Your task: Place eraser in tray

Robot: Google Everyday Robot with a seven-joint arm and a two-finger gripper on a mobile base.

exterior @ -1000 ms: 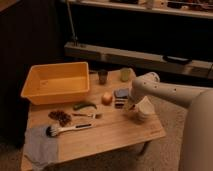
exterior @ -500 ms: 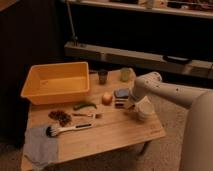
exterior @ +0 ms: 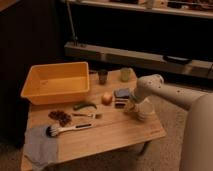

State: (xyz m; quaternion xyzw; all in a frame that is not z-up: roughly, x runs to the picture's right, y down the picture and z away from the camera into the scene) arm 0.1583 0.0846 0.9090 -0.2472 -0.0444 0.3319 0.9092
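The eraser (exterior: 120, 104), a small dark block, lies on the wooden table (exterior: 115, 132) just in front of a flat blue-grey pad (exterior: 122, 93) and right of an onion (exterior: 106, 98). My gripper (exterior: 131, 106) hangs low over the table right beside the eraser's right end, at the tip of the white arm (exterior: 165, 92) that reaches in from the right. Whether it touches the eraser is hidden. The yellow-orange tray (exterior: 35, 79) stands at the table's back left and looks empty.
A dark cup (exterior: 102, 76) and a pale green cup (exterior: 125, 74) stand at the back edge. A green vegetable (exterior: 85, 105), a fork (exterior: 88, 115), a dark red cluster (exterior: 61, 117), a brush (exterior: 67, 130) and a grey cloth (exterior: 40, 147) lie at front left. A pale bowl (exterior: 145, 109) sits under the arm.
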